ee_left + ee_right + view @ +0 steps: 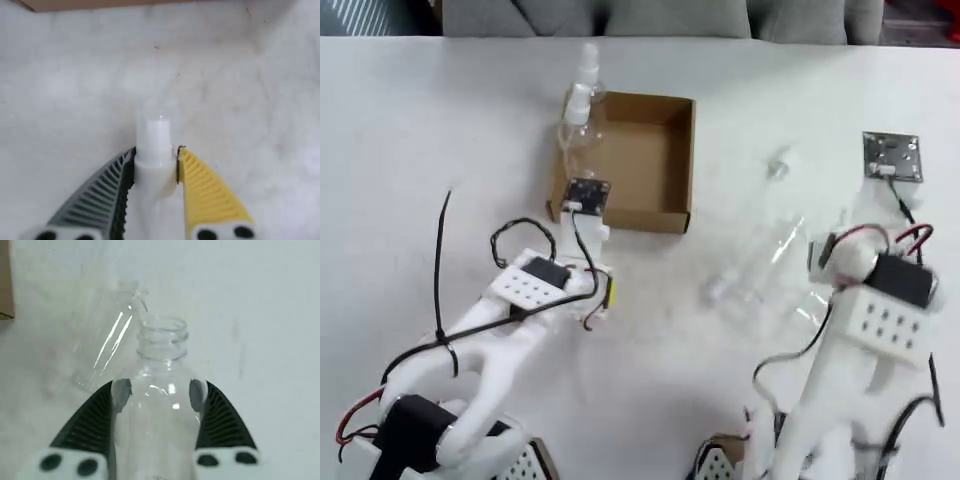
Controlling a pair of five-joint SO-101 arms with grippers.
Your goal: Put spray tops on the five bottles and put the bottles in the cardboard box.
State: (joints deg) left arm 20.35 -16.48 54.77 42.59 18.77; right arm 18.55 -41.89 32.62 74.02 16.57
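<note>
My left gripper (155, 155) is shut on a white spray top (154, 145), which sticks out between the grey and yellow fingers just above the table. From above, this gripper (603, 292) sits in front of the cardboard box (675, 165). Two bottles with spray tops (580, 100) lean at the box's left wall. My right gripper (160, 390) is shut on the shoulder of a clear bottle (161, 370) whose neck is bare. Seen from above, that bottle (765, 255) lies right of the box. A second clear bottle (105, 345) lies just beyond it.
A grey metal plate (892, 157) with a cable is the camera board on my right arm. Another faint clear bottle (778, 168) lies right of the box. Bare white table spreads to the left of the box.
</note>
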